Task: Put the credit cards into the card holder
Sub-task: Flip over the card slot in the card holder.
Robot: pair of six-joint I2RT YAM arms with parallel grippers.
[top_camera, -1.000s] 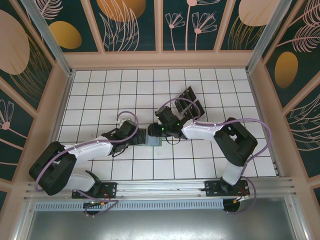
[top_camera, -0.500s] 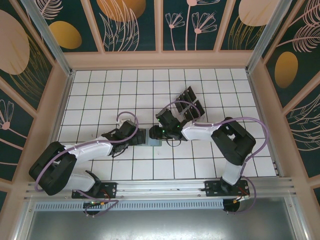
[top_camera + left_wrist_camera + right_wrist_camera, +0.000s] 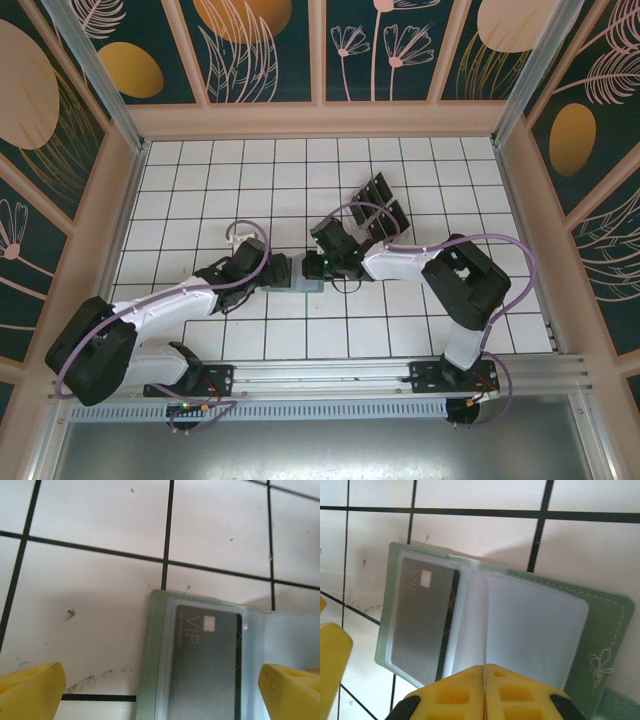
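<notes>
On the tiled bench (image 3: 200, 170), between our arms, the green card holder (image 3: 303, 278) lies open, one grey VIP card (image 3: 422, 615) in its left pocket. Our right claw (image 3: 484, 692) is closed on a clear sleeve (image 3: 530, 625); our left claw (image 3: 160, 690) stands open over the holder's edge. Spare credit cards (image 3: 378, 205) stand behind
</notes>
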